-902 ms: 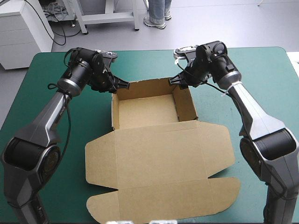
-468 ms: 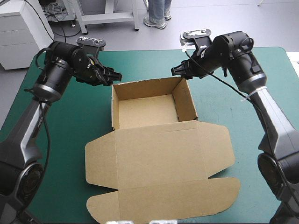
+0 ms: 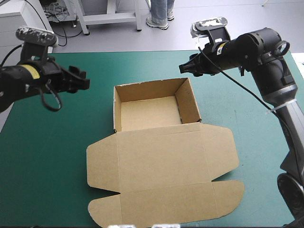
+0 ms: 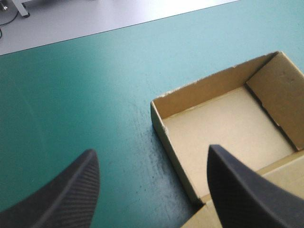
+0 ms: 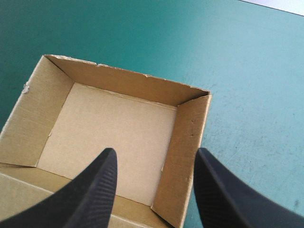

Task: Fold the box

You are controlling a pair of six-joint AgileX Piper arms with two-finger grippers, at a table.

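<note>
Brown board: from above, the box (image 3: 161,161) lies on the teal-green surface (image 3: 52,152), tray walls raised, lid flat toward the near edge; the left hand (image 3: 84,80) and right hand (image 3: 182,68) hang clear of it. Left wrist view: its hand released, empty, tray ahead. Right wrist view: the same, just over the tray's right side wall (image 5: 183,142); a careless descent, I judge, could crush this wall or shove the box.

left arm (image 3: 19,84) stretched in from the left, left gripper (image 3: 81,80) aimed right, fingers (image 4: 61,190) wide apart, right arm (image 3: 275,80) rising then bent inward, right gripper (image 3: 184,68) aimed left, fingers (image 5: 90,190) apart, both held above the counter (image 3: 47,142)
</note>
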